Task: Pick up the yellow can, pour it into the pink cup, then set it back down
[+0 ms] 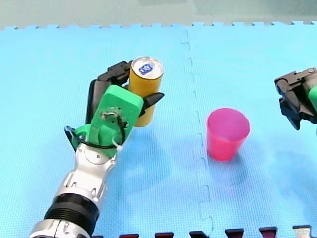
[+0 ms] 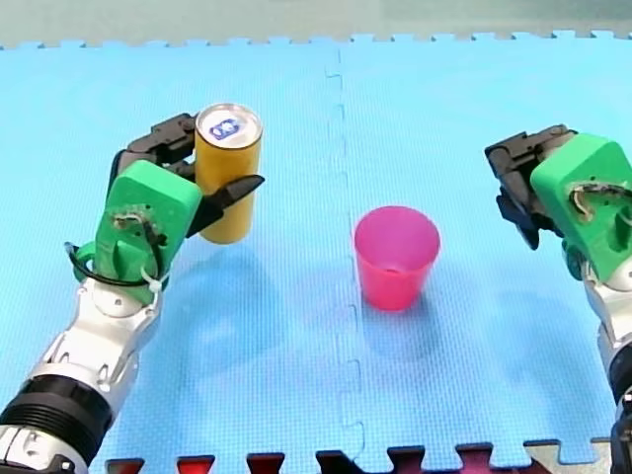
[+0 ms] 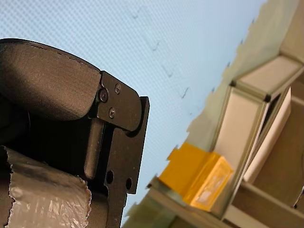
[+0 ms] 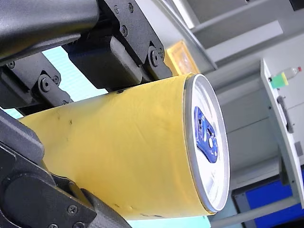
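The yellow can (image 1: pixel 143 94) is held upright in the air above the left half of the blue mat, its silver top with a blue tab facing up. My left hand (image 1: pixel 137 84) is shut on it, black fingers behind and the thumb across the front. In the second wrist view the can (image 4: pixel 133 156) lies between the dark fingers (image 4: pixel 109 57). Its base does not touch the mat. The pink cup (image 1: pixel 227 134) stands upright to the right of the can, a hand's width away. My right hand (image 2: pixel 518 183) hovers further right of the cup, holding nothing.
A blue foam puzzle mat (image 1: pixel 247 59) covers the surface, with a seam (image 1: pixel 193 74) running front to back between can and cup. Its front edge (image 2: pixel 326 464) borders dark and red tiles. Beyond the mat's edge, shelving holds a yellow box (image 3: pixel 199 178).
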You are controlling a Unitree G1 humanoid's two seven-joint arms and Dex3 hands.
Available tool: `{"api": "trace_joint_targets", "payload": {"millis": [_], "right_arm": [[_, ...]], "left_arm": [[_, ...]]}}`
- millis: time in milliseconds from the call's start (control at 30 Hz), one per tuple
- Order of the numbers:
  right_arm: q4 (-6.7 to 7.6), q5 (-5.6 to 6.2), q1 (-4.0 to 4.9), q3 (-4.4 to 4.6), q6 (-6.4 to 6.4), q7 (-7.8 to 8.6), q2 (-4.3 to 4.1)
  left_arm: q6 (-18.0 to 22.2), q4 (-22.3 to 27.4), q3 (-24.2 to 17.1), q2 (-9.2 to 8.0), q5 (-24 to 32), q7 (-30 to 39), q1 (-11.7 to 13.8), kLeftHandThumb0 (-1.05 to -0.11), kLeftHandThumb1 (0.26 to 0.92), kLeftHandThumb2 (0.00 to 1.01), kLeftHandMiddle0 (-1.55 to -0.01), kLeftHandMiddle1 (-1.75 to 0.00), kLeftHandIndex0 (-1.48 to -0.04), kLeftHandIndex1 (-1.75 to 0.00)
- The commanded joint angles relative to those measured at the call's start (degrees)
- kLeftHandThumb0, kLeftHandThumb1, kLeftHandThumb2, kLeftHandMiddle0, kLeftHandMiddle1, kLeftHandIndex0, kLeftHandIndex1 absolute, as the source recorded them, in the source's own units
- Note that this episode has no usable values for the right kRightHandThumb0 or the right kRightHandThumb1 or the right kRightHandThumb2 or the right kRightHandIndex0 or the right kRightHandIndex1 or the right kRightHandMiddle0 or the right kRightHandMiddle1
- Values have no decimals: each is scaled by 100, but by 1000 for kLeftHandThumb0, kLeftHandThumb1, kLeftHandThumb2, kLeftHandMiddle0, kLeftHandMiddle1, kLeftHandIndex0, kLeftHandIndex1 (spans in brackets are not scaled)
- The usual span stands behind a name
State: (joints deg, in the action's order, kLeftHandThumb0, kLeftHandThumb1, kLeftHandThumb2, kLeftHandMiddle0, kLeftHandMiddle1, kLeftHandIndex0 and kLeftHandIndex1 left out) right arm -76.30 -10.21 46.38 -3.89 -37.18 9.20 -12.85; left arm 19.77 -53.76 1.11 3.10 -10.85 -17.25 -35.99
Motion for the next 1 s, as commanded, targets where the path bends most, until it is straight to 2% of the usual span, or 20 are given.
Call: {"api": "trace_joint_targets", "payload": {"millis": [0,133,300,367,500,667,767,833,967], "right_arm": [[-1,16,5,-8,24,-3,-9],[-4,34,18,-23,55,16,7],[4,45,3,-31,18,30,32],[8,86,-15,-62,-33,73,58],[11,251,-51,-189,-96,271,98],[8,322,-78,-247,-108,396,90],[-9,371,-72,-297,-53,471,95],[-15,375,-54,-307,-8,465,124],[-6,306,2,-258,137,292,209]], "left_arm": [[-61,-103,14,-26,-7,-47,-152,-397,789,1,-1332,-10,-1210,-2],[-135,-235,56,-15,-25,-52,-262,-401,790,1,-1332,-8,-1211,-2],[-155,-311,181,120,-89,-109,-386,-408,790,0,-1335,-7,-1213,-2],[-151,-351,223,148,-112,-112,-429,-411,790,0,-1335,-7,-1214,-2],[-75,-779,265,203,-168,-159,-656,-411,791,1,-1337,-6,-1215,-2],[131,-930,282,179,-161,-92,-719,-407,793,1,-1325,0,-1207,0],[181,-974,347,203,-206,-34,-760,-404,794,1,-1318,0,-1198,0],[202,-992,377,234,-211,22,-778,-402,796,1,-1315,0,-1195,0],[251,-1026,450,329,-231,118,-784,-398,797,1,-1313,0,-1195,-1]]}}
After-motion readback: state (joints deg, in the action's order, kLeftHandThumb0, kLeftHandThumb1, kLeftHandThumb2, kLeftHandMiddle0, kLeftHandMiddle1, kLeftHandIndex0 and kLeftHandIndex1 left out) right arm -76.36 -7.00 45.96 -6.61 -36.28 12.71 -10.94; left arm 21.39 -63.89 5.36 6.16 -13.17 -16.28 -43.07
